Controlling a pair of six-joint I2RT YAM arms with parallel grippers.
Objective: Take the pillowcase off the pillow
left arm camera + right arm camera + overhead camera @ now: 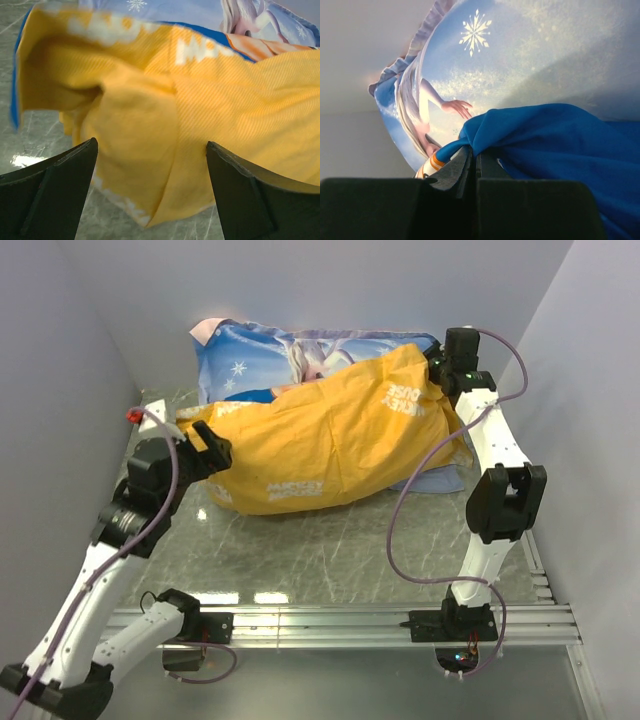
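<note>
- Pillowcase (pixel 330 445): yellow-orange side up with white lettering showing, plump and creased. It lies across the far half of the table, its long axis running from 8 o'clock to 2 o'clock in the top view. A blue edge shows along its 11 o'clock side.
- Right gripper (pixel 475 159): at the case's 2 o'clock corner. The jaws are together, pinching a bunch of the case's deep-blue fabric, with an orange-and-white striped bit beside the pinch.
- Left gripper (pixel 151 145): at the case's 9 o'clock end. The jaws are spread wide with a hanging fold of yellow fabric just beyond them, and nothing is clamped.
- Elsa-print pillow (pixel 290 355): light blue with snowflakes, at 12 o'clock of the case, touching it and partly covered by it. Its far edge is near the back wall.
- Pale fabric (pixel 432 480): a strip showing from under the case at 4 o'clock; which item it belongs to cannot be told.
- Table (pixel 330 550): glossy grey-green marble pattern, with two bright reflections toward 6 o'clock.
- Rail (pixel 340 625): ribbed metal strip along the table's 6 o'clock edge, carrying both arm bases.
- Walls (pixel 330 280): plain pale grey panels closing the table at 9, 12 and 3 o'clock.
</note>
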